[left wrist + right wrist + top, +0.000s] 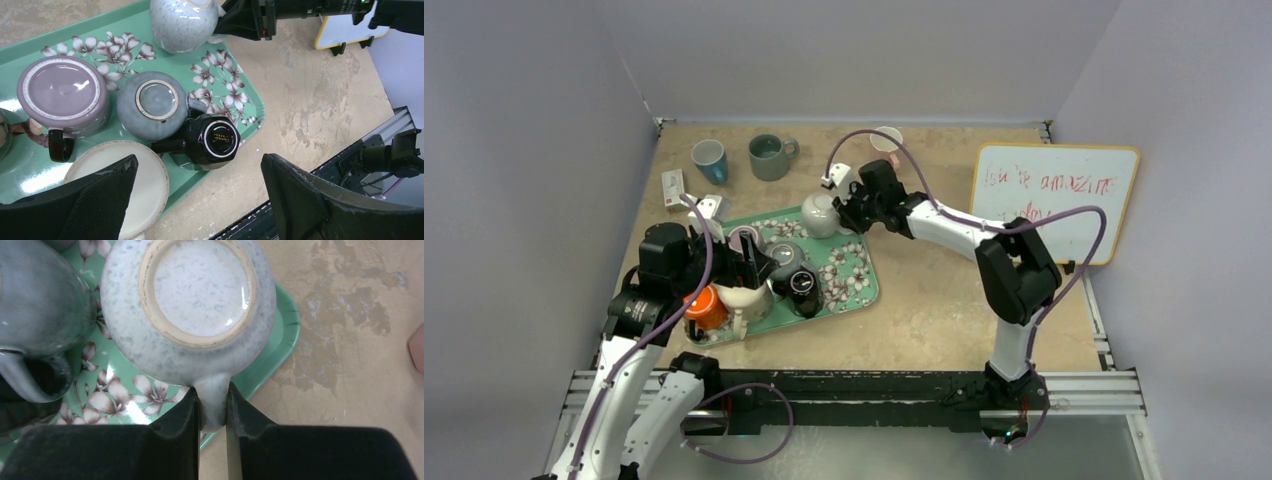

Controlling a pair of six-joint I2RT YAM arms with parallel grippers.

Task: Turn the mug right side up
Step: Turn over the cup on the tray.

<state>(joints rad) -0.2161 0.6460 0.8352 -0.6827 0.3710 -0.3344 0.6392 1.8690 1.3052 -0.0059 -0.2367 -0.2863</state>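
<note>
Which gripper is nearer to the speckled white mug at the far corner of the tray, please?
Right. The right gripper is shut on the handle of the speckled mug; the left gripper hangs open above the tray, apart from that mug.

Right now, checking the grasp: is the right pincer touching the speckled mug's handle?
Touching. Right wrist view: the right pincer is shut on the handle of the speckled mug, no gap.

A lab test cell: plain partition walls [524, 150], aluminium mounting rail [1084, 390], propped whiteboard [1054, 200].

Hand [213, 412] pinching upturned mug's [190, 305] handle
</note>
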